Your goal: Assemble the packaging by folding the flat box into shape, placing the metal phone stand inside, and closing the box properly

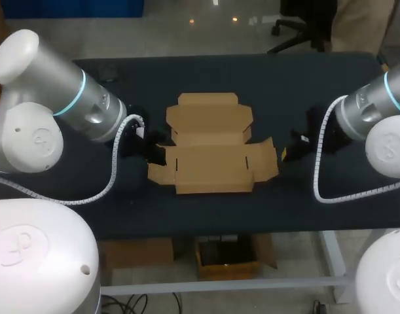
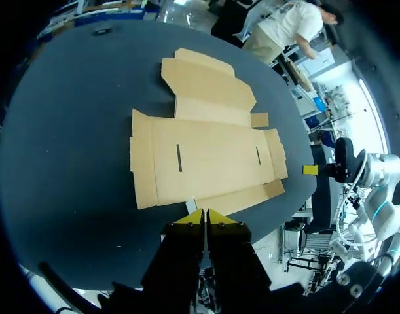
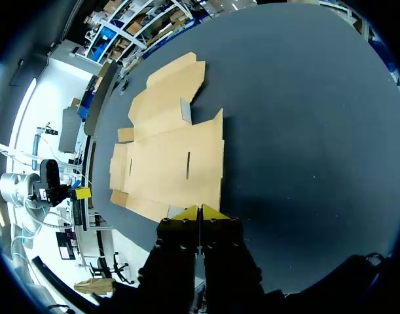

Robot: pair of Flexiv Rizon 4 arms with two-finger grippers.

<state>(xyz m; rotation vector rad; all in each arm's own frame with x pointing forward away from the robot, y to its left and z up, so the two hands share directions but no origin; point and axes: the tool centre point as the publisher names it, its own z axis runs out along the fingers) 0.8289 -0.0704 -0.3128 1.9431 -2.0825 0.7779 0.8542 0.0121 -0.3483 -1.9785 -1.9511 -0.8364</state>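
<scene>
Head view: the flat box [image 1: 209,147] lies unfolded in the middle of the dark bench [image 1: 317,85], all its panels and flaps spread out and none yet raised into a wall. The metal phone stand is probably the small dark object at the far left of the bench.

The left end effector [image 2: 205,217] sits at the box's left edge with its yellow tips pressed together and nothing between them. The right end effector [image 3: 200,210] sits at the opposite edge, its tips likewise pressed together and empty. Whether either tip touches the card cannot be told.

The box looks like thin brown card. It is probably very light, fairly stiff across each panel and ready to hinge along its creases. Being so light on a smooth bench, it would likely slide under a sideways push instead of folding, so one arm may need to pin the slotted centre panel while the other works. It lies nearly flush, which leaves little room to get a fingertip under it. The best holds seem to be the small side flaps and outer corners nearest each end effector. One small tab near the lid panel seems to stand a little proud in the right wrist view. Pinching hard away from a crease could dent or kink the card.
</scene>
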